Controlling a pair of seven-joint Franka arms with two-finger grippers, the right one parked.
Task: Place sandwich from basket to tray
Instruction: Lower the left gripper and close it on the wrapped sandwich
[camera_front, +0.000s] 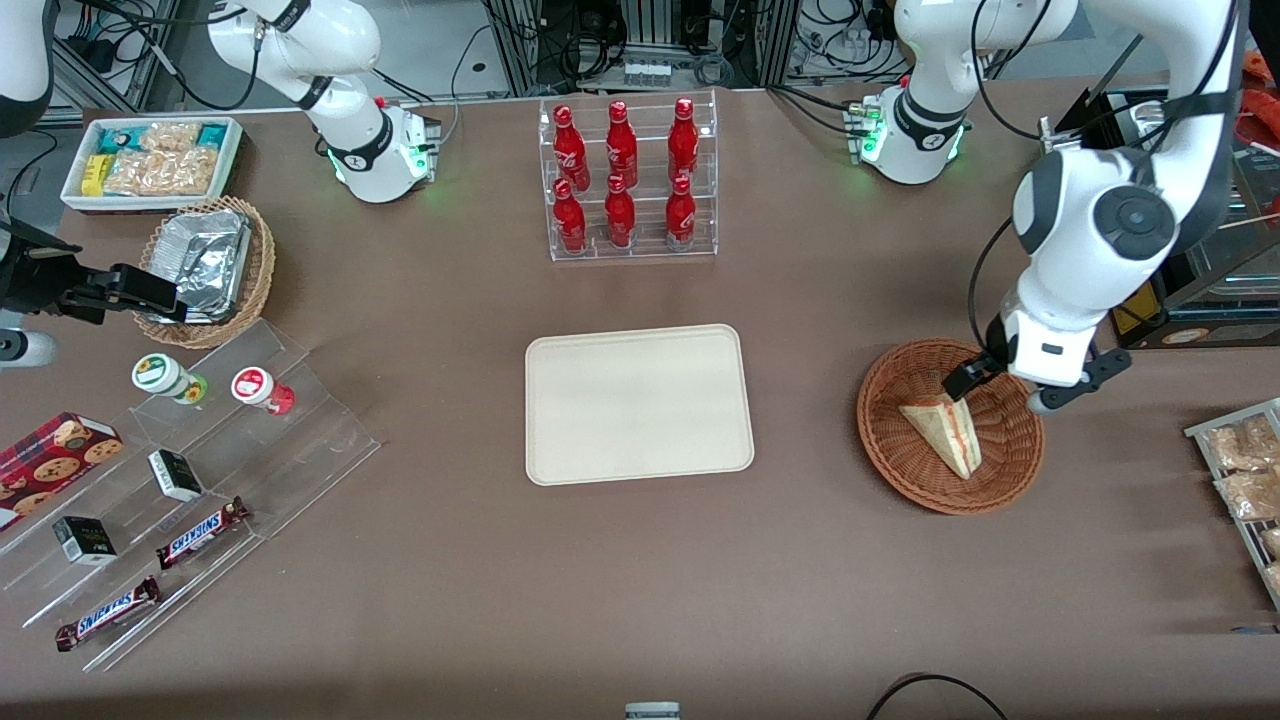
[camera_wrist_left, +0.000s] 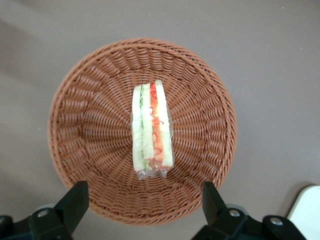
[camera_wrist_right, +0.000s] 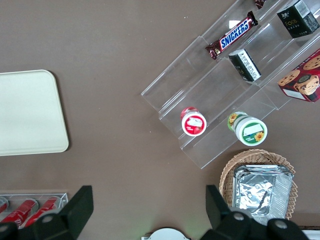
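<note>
Near the front camera, on the brown surface (camera_front: 640, 600), lie two Snickers bars (camera_front: 200, 533) on a clear step rack (camera_front: 180, 500), toward the parked arm's end. Two small black boxes (camera_front: 175, 474) and a red cookie box (camera_front: 55, 455) sit there too, and two little cups (camera_front: 165, 377) with round lids sit on the rack's top step.

A bit farther from the camera is the tray (camera_front: 639, 403). It is flat and cream, and nothing is on it.

Toward my end of the surface is the basket (camera_front: 915, 455), round and reddish-brown. The sandwich (camera_front: 945, 432) lies in the basket, near its middle. It is a pale wedge in clear wrap, with red and green bits showing along its cut edge (camera_wrist_left: 152, 125).

My pincer (camera_front: 1000, 385) hangs over the basket. It is spread wide and holds nothing. From my wrist I see my two black fingers (camera_wrist_left: 75, 200), one on each side, with the sandwich between them and lower down. They do not touch it.

Snack bags on a wire rack (camera_front: 1240, 470) sit at the edge of my end.

Farther off is a wicker basket lined with foil (camera_front: 205, 265), then a clear stand with six red bottles (camera_front: 625, 180), and a white box of snack packets (camera_front: 150, 160).
</note>
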